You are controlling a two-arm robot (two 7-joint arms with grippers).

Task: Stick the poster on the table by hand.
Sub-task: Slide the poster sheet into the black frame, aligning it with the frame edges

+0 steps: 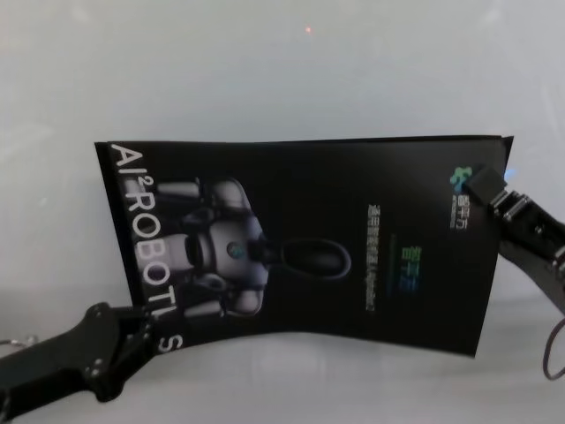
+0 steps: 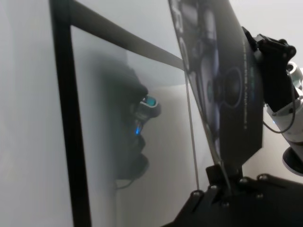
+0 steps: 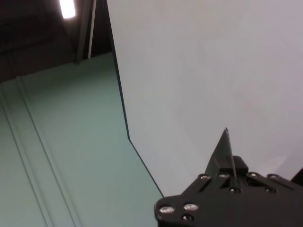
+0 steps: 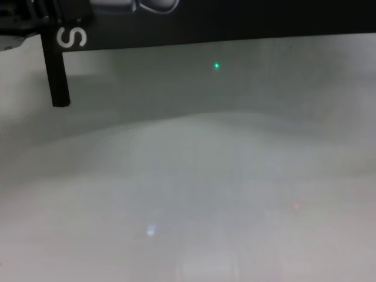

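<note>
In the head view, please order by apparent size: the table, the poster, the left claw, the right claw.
1. table
2. poster
3. left claw and right claw: unsure, since each is partly hidden and at a different nearness.

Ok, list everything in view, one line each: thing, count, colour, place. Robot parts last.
poster: one, black with white letters and a grey-white robot picture, held above the table between the two grippers, sagging a little in the middle.
table: one, pale grey-white, spread under and beyond the poster.
strip: one, black, flat on the table, below the poster's near left corner in the chest view.
left gripper: one, black, at the poster's near left corner, jaws shut on its edge.
right gripper: one, black, at the poster's far right corner, jaws shut on it.
</note>
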